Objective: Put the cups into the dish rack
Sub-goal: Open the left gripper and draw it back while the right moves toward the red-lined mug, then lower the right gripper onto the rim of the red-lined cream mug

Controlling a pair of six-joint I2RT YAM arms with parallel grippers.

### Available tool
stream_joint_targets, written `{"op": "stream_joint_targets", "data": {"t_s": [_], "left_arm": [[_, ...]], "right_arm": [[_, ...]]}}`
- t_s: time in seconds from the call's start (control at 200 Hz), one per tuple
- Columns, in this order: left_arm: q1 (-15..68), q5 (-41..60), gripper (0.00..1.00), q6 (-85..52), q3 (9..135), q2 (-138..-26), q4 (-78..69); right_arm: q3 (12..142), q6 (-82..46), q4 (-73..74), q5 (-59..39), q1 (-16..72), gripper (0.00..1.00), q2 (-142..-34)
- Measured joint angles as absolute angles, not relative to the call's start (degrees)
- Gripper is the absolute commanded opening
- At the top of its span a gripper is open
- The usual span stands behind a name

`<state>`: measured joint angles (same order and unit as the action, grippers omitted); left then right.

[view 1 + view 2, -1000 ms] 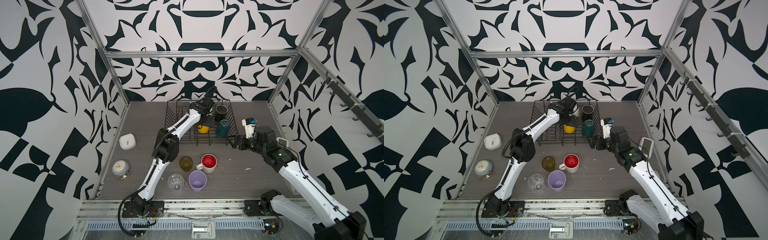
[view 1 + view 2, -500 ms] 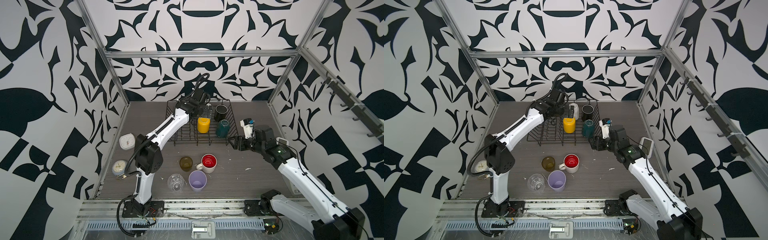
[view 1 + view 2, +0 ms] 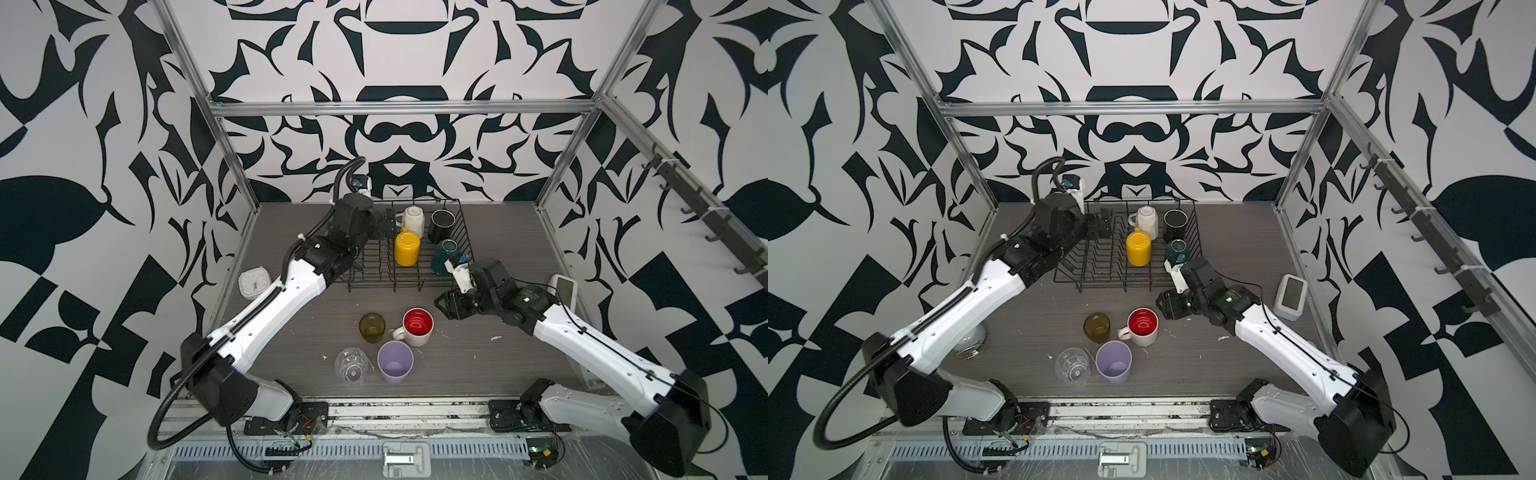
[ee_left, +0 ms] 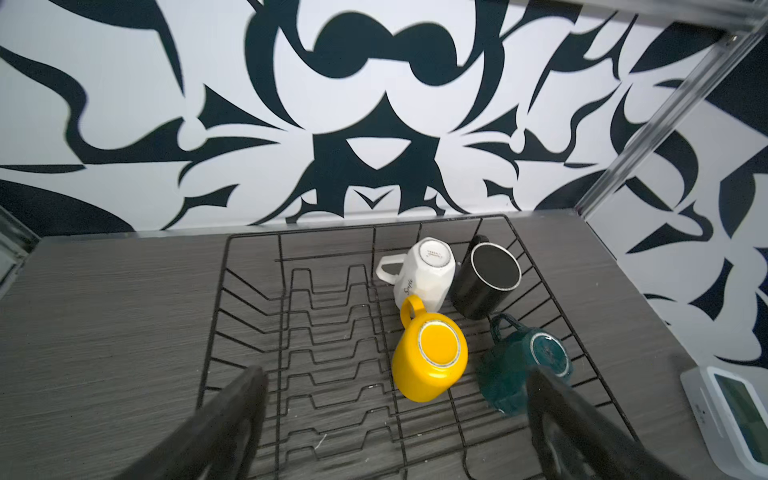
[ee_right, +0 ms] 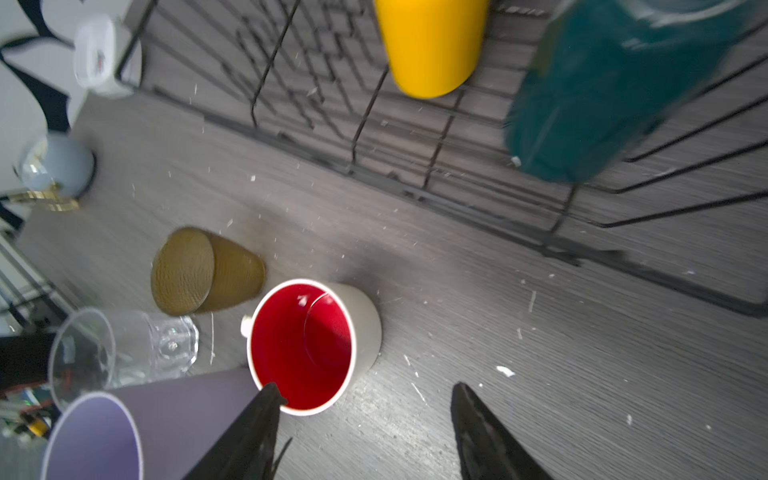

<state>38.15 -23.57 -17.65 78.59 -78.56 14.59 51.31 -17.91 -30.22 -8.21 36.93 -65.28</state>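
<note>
Four cups sit in the dish rack (image 3: pixel 370 268), all at its right end: the yellow mug (image 3: pixel 407 248), white mug (image 3: pixel 413 221) and teal mug (image 3: pixel 444 255) are bottom-up and leaning on the wires, presumably so they would drain. That end has open floor, while the rest of the rack is filled with upright prongs. The black mug (image 3: pixel 441 224) is in the rack's far right corner; I can't tell which way up it is. The left tool (image 3: pixel 390 223) hangs over the rack just beside the white mug, spread wide and holding nothing. On the counter (image 3: pixel 478 365), in front of the rack, wait the amber glass (image 3: pixel 372 327), red-inside white mug (image 3: pixel 417 326), clear glass (image 3: pixel 352 365) and lilac tumbler (image 3: pixel 395 362), all mouth-up and bunched together. The right tool (image 3: pixel 445 304) sits low off the rack's near right corner, just beside the red-inside white mug. It is parted and empty, and it points at that mug. I'd guess it goes for that one because it is the nearest of the cluster and has clear counter on the tool's side.
</note>
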Motion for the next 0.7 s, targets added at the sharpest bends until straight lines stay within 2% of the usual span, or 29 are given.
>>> {"op": "stream_joint_targets", "data": {"t_s": [0.32, 0.7], "left_arm": [[37.8, -30.6, 0.99, -19.2, 60.8, -60.0, 5.2], [36.9, -35.1, 0.99, -21.1, 54.6, -52.5, 4.3]], "right_arm": [[51.4, -19.5, -30.7, -4.4, 43.2, 0.54, -71.5], [51.4, -21.8, -30.2, -2.6, 46.2, 0.48, -76.8]]}}
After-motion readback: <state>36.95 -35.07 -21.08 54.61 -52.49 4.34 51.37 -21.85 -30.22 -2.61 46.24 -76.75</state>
